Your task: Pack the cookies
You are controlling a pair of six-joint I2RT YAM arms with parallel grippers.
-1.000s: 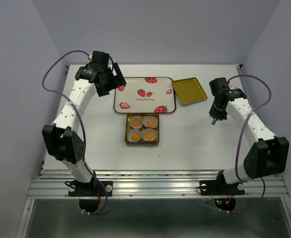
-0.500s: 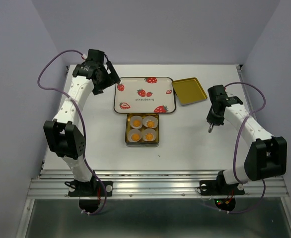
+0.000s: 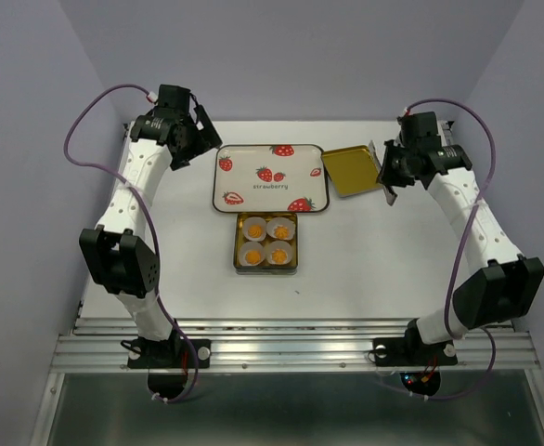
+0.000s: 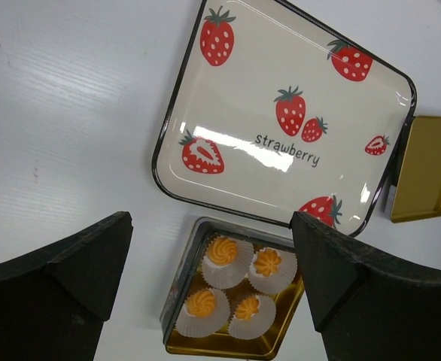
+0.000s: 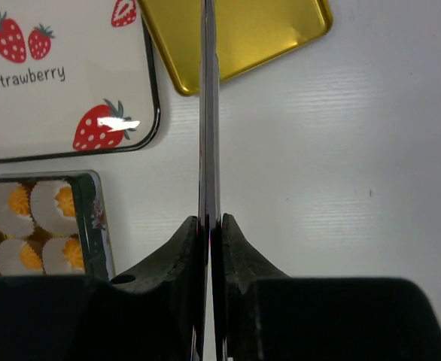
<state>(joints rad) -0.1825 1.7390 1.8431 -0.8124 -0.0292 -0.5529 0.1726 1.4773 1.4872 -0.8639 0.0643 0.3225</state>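
Several orange cookies (image 3: 252,225) (image 4: 222,250) (image 5: 17,199) sit in white paper cups inside a square tin (image 3: 237,243) (image 4: 177,293) (image 5: 100,226) with a gold inside, at mid-table. My left gripper (image 3: 207,139) (image 4: 211,222) hovers open and empty at the back left, high above the tin. At the right edge of the gold lid (image 3: 354,170) (image 5: 266,30), my right gripper (image 3: 386,181) (image 5: 211,222) is shut on a thin silvery-grey flat piece (image 5: 209,113) seen edge-on. I cannot tell what that piece is.
A cream tray (image 3: 253,190) (image 4: 243,113) (image 5: 55,105) printed with strawberries lies behind the tin, touching the gold lid (image 4: 431,165) on its right. White tabletop surrounds them, with purple walls on three sides.
My right arm swung from the middle right of the table back to the gold lid's right edge. My left gripper drew a little further back and left, staying open.
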